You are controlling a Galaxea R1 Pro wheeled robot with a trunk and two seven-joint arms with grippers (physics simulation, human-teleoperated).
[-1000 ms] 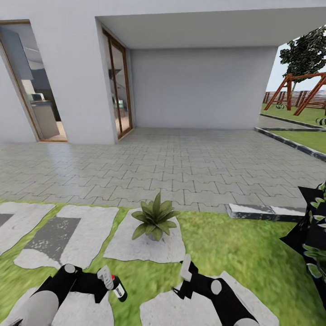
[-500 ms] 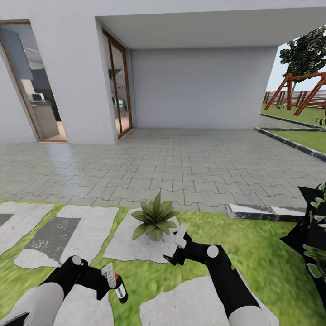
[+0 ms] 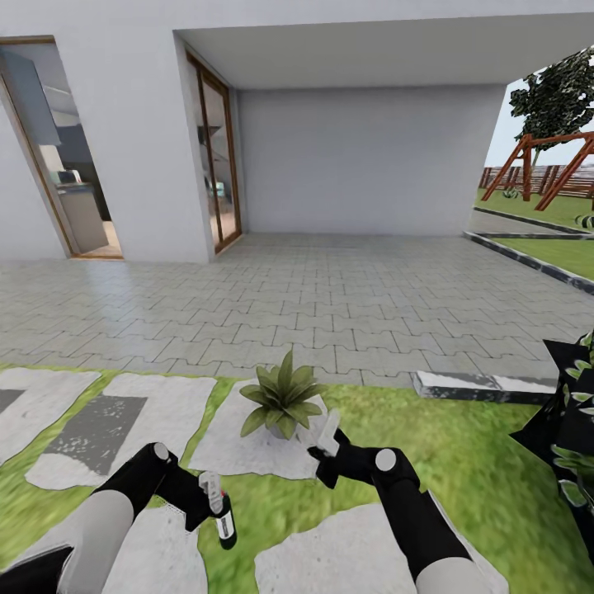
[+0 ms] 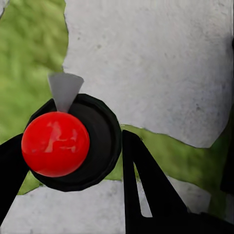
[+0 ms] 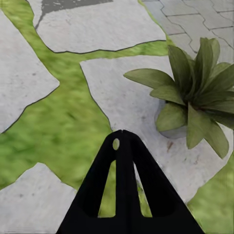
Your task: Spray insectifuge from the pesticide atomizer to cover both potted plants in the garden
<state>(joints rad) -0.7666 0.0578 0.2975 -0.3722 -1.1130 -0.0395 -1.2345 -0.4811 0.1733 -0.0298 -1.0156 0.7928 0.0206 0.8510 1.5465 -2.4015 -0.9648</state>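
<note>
My left gripper (image 3: pixel 211 497) is shut on the pesticide atomizer (image 3: pixel 224 526), a slim bottle with a red top, dark body and white label, held low over the grass between stepping stones. In the left wrist view the atomizer (image 4: pixel 92 146) shows end-on with its red top, gripped by my left gripper (image 4: pixel 71 142). One potted plant (image 3: pixel 282 400), a green rosette in a grey pot, stands on a stepping stone just ahead. My right gripper (image 3: pixel 328 426) is shut and empty, close beside the plant's near right side. The right wrist view has the plant (image 5: pixel 195 95) just past my right gripper (image 5: pixel 122 132).
Pale stepping stones (image 3: pixel 140 421) lie in the lawn (image 3: pixel 445 445). Beyond is grey paving (image 3: pixel 330 305) and a white house with glass doors (image 3: pixel 216 157). A big dark-leaved bush (image 3: pixel 573 421) stands at the right. A kerb (image 3: pixel 483 386) edges the paving. A swing frame (image 3: pixel 549 169) is far right.
My right gripper has moved forward from over the near stone to beside the plant. My left arm has shifted right and forward with the atomizer still held.
</note>
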